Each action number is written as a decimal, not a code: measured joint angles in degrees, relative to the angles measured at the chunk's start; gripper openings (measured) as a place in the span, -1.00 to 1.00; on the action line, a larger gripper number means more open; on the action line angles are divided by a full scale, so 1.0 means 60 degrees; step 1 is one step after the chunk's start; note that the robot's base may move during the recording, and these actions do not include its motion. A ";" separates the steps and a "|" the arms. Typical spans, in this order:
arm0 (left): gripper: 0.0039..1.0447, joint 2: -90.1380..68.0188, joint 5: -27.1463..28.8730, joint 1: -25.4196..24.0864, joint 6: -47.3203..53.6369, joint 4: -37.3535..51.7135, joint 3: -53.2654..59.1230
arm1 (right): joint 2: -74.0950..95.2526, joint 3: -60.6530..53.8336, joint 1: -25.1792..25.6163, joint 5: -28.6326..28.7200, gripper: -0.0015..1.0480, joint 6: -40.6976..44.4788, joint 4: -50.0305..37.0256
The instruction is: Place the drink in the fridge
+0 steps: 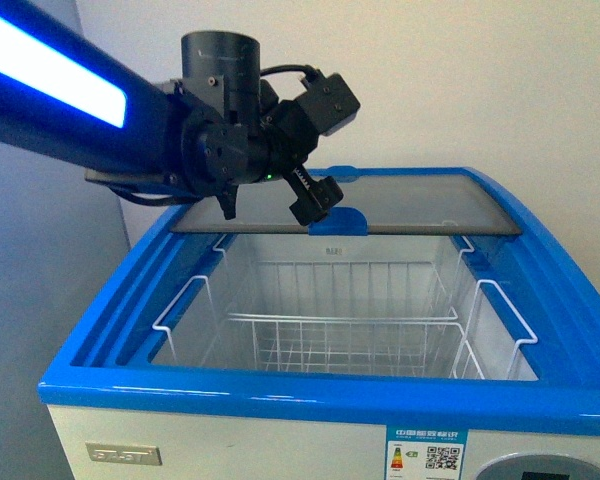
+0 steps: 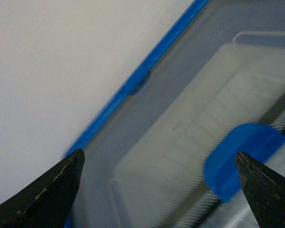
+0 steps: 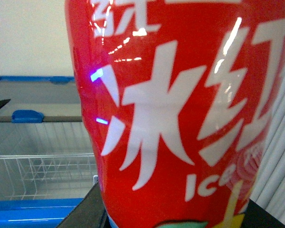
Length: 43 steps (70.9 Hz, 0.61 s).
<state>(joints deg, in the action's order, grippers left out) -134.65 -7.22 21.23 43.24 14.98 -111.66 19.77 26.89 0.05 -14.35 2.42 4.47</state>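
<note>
Red-labelled and filling the right wrist view, the drink point(image 3: 180, 118) sits clamped between the dark jaws of the right pincer point(image 3: 175, 211), which show on either side of its base; its cap is out of frame. Beyond and below that pincer lies the fridge point(image 1: 230, 440), its glass lid point(image 1: 400, 205) slid to the far side so the wire basket point(image 1: 340, 335) is exposed. The left pincer point(image 1: 271, 208) hangs spread wide and empty just above the lid's blue handle point(image 1: 337, 222). The step in hand, I judge, is drawing the left arm back from the opened lid. Then lift the drink clear of the blue rim point(image 1: 540, 290), keep it upright, lower it well into the basket before releasing, and keep the left arm out of its path.
</note>
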 joint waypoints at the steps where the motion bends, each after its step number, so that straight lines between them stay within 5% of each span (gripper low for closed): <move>1: 0.85 0.0138 -0.0018 0.0000 -0.0229 -0.0044 0.0153 | 0.0000 0.0000 0.0000 0.0004 -0.29 0.0000 0.0000; 16: 0.85 0.3730 -0.1031 -0.0288 -0.5147 -0.0211 0.4084 | -0.0004 0.0000 0.0004 -0.0004 -0.29 0.0000 0.0000; 35: 0.85 0.8455 -0.2484 -0.1796 -0.8306 0.0444 0.9457 | 0.0000 0.0000 0.0004 0.0000 -0.29 0.0000 0.0000; 37: 0.83 0.8794 -0.2320 -0.1883 -0.8397 0.0528 0.9887 | 0.0000 0.0000 0.0004 0.0000 -0.29 0.0000 0.0000; 43: 0.57 1.0196 0.0382 -0.2120 -0.7992 0.2452 1.1923 | 0.0000 0.0000 0.0004 0.0004 -0.29 0.0000 0.0000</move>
<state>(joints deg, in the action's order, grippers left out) -73.47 -4.93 8.51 -4.71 29.69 -40.12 19.77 26.89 0.08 -14.33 2.42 4.47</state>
